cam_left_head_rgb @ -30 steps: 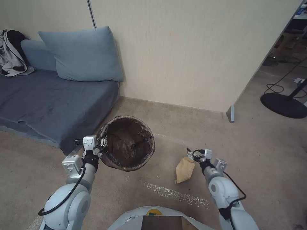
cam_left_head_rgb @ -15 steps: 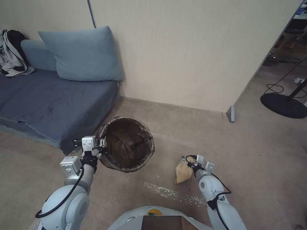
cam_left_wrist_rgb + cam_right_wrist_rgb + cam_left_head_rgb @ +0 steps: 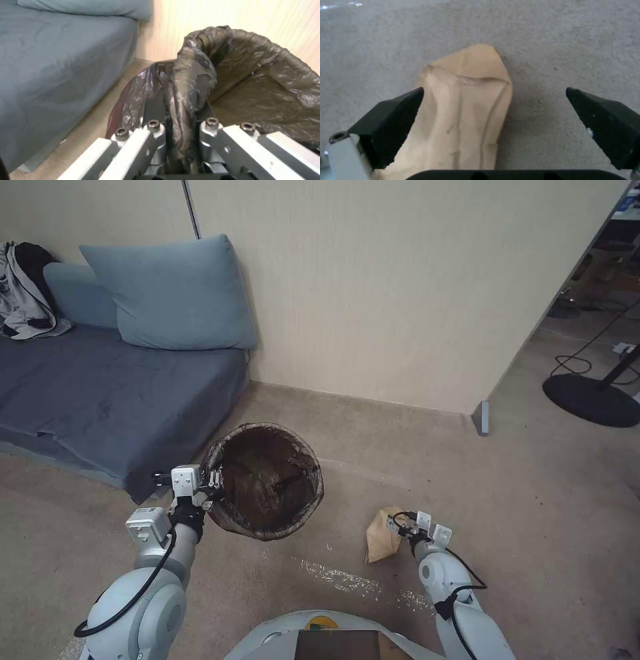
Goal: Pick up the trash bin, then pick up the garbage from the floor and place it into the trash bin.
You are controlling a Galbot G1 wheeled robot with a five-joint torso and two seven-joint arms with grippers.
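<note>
Since the earlier frames, the right gripper [image 3: 405, 524] has drawn back toward the robot and lowered over the garbage [image 3: 383, 535], a crumpled tan paper bag lying on the carpet [image 3: 547, 513] to the right of the trash bin [image 3: 267, 480]. Its black fingers [image 3: 391, 125] are spread wide, one above the bag's edge, the other well apart over bare carpet. The left gripper [image 3: 212, 485] is clamped on the bin's near-left rim, pinching the dark liner [image 3: 186, 82] between its jaws. The bin sits beside the blue sofa [image 3: 100, 393], near the wall [image 3: 400, 280].
</note>
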